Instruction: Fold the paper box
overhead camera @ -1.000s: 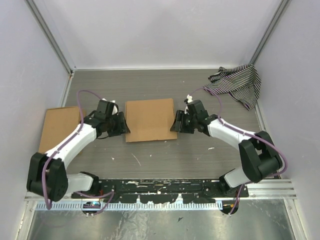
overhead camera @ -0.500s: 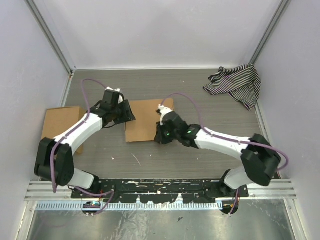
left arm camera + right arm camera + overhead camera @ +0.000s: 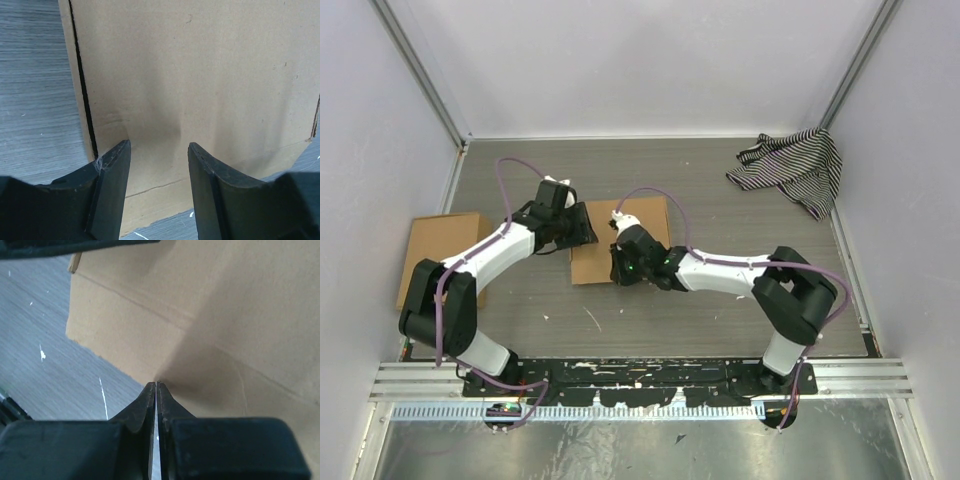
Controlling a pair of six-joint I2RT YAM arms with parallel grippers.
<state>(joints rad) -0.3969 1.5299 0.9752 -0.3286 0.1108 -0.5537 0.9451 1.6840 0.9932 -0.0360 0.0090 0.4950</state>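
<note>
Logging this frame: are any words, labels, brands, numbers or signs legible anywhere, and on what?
No text can be read in any view.
The plain brown cardboard box in the middle: bare surface with creases and cut lines only, no print.
The narrower brown cardboard piece at the left: bare.
The black-and-white striped cloth at the far right: stripes only, no label visible.

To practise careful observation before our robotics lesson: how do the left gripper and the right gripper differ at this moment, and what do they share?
The left gripper has its jaws open, while the right gripper has its jaws shut. The left gripper sits at the left edge of the paper box, and the right gripper at its near edge. Both are black and point at the box's cardboard.
</note>
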